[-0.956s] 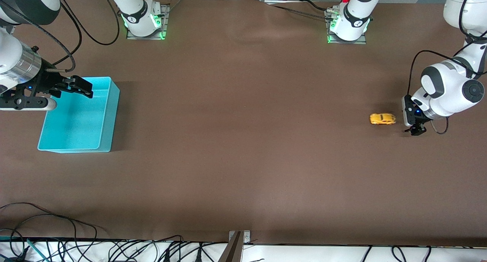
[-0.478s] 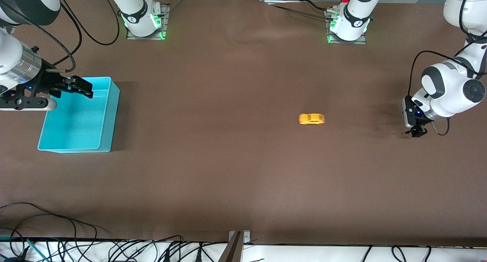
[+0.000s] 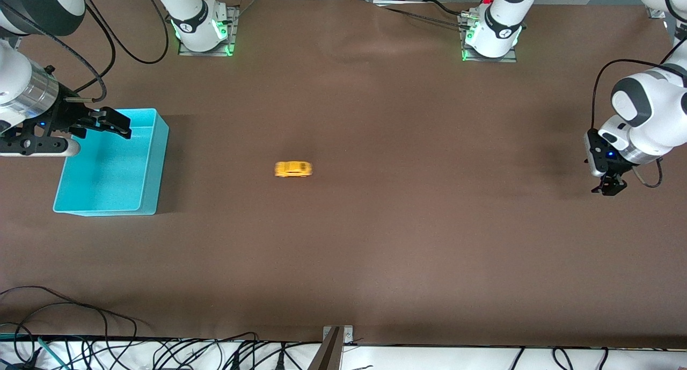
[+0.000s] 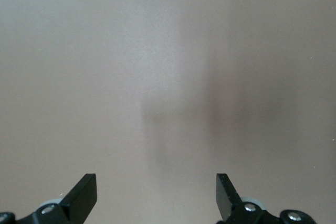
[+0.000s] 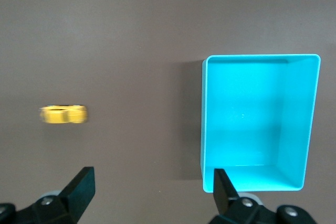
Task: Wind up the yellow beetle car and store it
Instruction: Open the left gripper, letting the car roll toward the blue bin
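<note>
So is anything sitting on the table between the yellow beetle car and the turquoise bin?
No. In the front view only bare brown table lies between the yellow beetle car and the turquoise bin; the right wrist view shows the same bare gap.

We record the yellow beetle car (image 3: 293, 169) on the table (image 3: 375, 241) near its middle, well apart from the bin (image 3: 155, 160) at the right arm's end. The right gripper (image 3: 115, 124) hangs over that bin; the left gripper (image 3: 607, 187) hangs by the left arm's edge.
</note>
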### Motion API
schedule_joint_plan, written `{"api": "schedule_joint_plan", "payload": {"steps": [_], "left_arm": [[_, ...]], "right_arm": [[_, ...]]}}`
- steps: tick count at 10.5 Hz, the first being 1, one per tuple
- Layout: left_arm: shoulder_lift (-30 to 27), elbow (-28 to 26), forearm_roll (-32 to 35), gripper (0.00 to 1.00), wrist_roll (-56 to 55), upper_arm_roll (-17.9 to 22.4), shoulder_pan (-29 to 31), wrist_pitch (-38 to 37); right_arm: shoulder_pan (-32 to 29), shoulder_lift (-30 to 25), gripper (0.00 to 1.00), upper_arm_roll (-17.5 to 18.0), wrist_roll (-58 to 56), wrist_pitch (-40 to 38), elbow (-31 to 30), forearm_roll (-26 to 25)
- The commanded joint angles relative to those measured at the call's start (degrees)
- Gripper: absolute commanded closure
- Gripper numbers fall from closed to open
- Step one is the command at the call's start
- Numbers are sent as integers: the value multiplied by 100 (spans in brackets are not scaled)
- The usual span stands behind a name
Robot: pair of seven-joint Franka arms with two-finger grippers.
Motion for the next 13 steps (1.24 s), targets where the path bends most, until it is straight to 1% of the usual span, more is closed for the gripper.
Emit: {"api": "schedule_joint_plan", "payload": {"steps": [1,6,7,8,9,10,12,13], "left_arm": [[-443,-153,-186,0,165,19,-64,-99],[-786,-74,-194,0,174,1,-134,-204],[-926,-56,-194,0,174,1,-161,-291],[-1119,-56,-194,0,165,10,-300,-362],[-1356,-47,-194,0,174,10,-415,-528],[-1532,75,-194,0,174,10,-529,-782],[-1779,487,-194,0,156,10,-749,-1292],[-1867,663,-203,0,-18,10,-785,-1555]], "right_arm": [[-21,0,0,-2,-59,-45,63,-63],[-29,-79,0,-2,-129,-80,90,-37],[-29,-140,0,15,-286,-228,90,-2],[-29,-115,0,33,-792,-316,81,7],[5,-36,0,33,-1337,-239,46,-1],[14,113,0,42,-1838,-221,29,-27],[67,176,0,50,-3399,-125,-338,-19],[85,184,0,50,-4191,207,-645,-19]]}}
